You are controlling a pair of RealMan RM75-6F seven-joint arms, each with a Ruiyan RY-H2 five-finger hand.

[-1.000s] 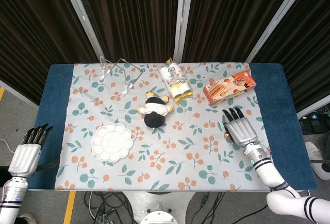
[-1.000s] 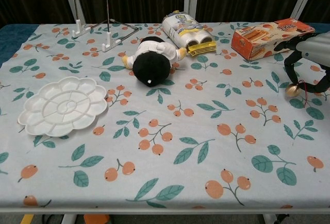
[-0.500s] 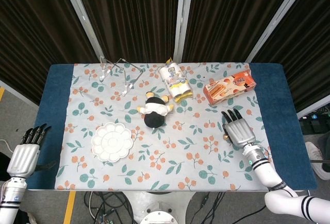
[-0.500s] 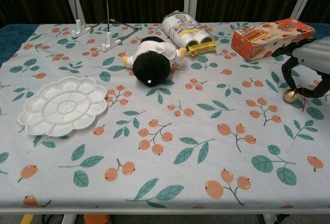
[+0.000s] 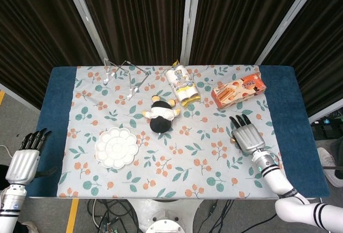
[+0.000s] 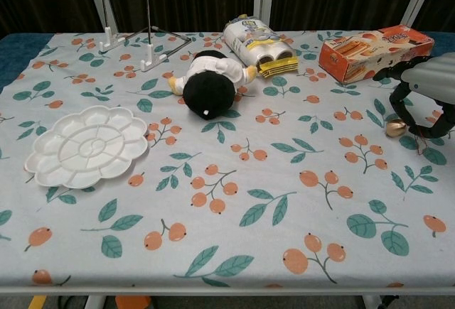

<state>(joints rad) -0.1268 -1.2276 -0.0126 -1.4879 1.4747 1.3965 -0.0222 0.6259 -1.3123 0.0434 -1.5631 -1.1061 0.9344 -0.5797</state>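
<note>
The right hand (image 5: 247,137) sits over the right side of the desk (image 5: 161,179), palm down, fingers (image 6: 403,99) curled downward around a small gold ball (image 6: 395,128) — from the chest view the ball looks like it's resting on the cloth just inside the fingertips, and I can't tell if they actually touch it, so I wouldn't call it held. Fingers are apart, nothing in them. The left hand (image 5: 25,158) hangs off the desk's left edge near the front corner, fingers straight and slightly spread, holding nothing. Just behind the right hand, toward the back right corner, lies an orange snack box (image 5: 238,90). Around the middle there's a black and white plush toy (image 5: 160,115) on its side, with a yellow snack bag (image 5: 181,85) just behind it near the back edge. A white flower-shaped palette (image 5: 116,147) sits front left — and a wire stand (image 5: 124,72) is at the back left.
</note>
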